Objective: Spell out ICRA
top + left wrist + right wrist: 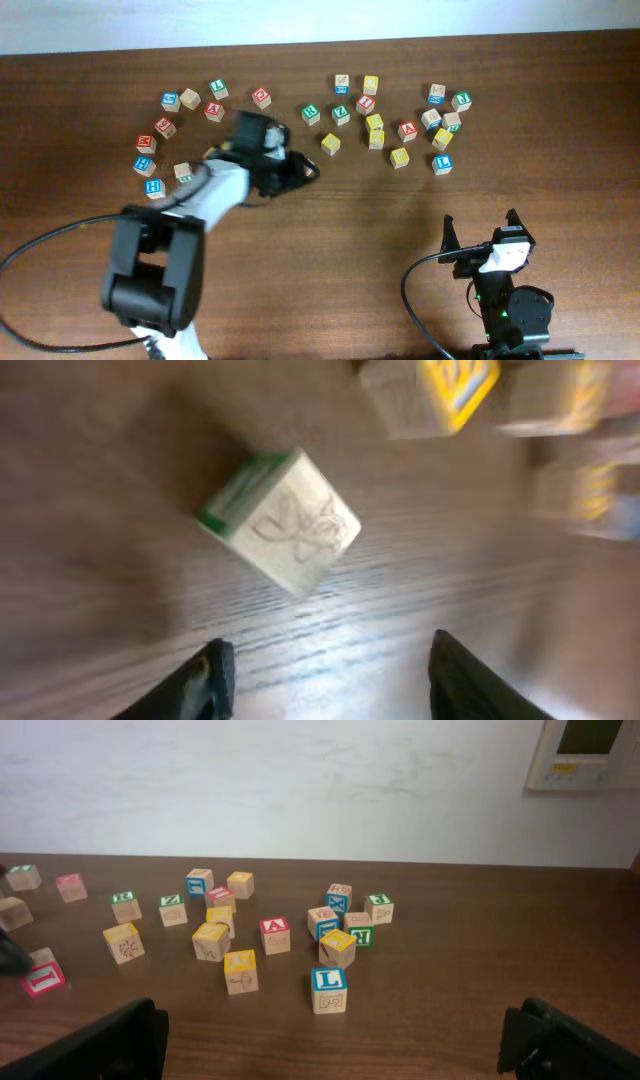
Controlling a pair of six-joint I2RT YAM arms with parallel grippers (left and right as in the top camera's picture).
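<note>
Well, left claw (330, 655) spread and empty; the little pale-wood red-A cube (274, 932) looks light, so pinch flat sides.

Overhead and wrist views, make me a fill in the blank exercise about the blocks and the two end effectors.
1. In the right wrist view, the block nearest the camera shows the letter ___.
2. Its letter face has a ___ border.
3. The right end effector has its jaws ___ and holds nothing.
4. In the left wrist view, the tilted block ahead of the left end effector has a ___ edge.
Missing words: L; blue; open; green.
</note>
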